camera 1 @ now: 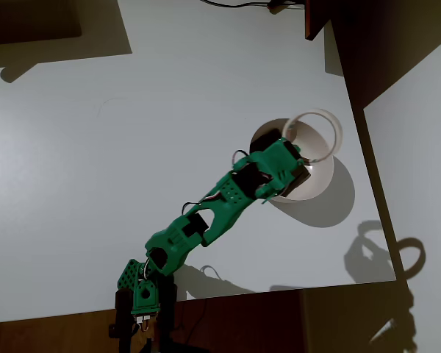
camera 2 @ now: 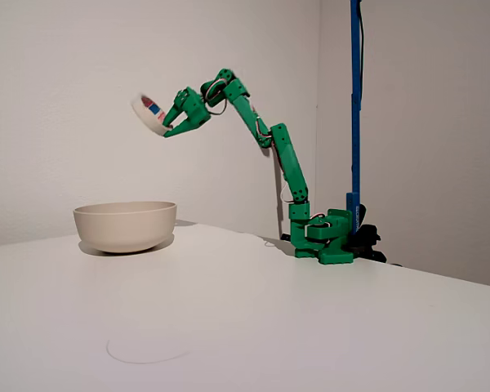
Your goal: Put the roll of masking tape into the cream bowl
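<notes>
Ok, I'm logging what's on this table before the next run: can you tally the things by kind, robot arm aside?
Bowl: 1, cream, standing on the table.
Roll of tape: 1, off-white, held up in the gripper above the bowl.
Total: 2 things.

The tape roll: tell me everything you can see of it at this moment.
The tape roll is a small off-white ring with a wide round hole and a red-and-blue mark on its inner face. The gripper holds it by its rim, high in the air and tilted. In the fixed view it hangs well above the bowl, touching nothing else. In the overhead view the ring overlaps the bowl's far-right rim, so it looks roughly over the bowl's edge.
</notes>
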You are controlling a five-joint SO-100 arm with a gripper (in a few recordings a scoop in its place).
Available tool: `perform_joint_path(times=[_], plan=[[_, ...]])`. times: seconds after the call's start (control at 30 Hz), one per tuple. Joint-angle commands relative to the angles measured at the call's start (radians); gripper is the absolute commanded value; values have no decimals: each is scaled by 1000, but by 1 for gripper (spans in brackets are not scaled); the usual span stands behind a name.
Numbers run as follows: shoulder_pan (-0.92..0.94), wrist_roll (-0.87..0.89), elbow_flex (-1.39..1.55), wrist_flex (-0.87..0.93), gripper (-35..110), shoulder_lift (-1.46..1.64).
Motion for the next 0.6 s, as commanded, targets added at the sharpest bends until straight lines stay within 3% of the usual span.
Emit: perform_joint_path(times=[0.0,0.57], plan=[[48,-14,-57,-101,-8,-43],[54,-98,-57,-186,-8,-430]])
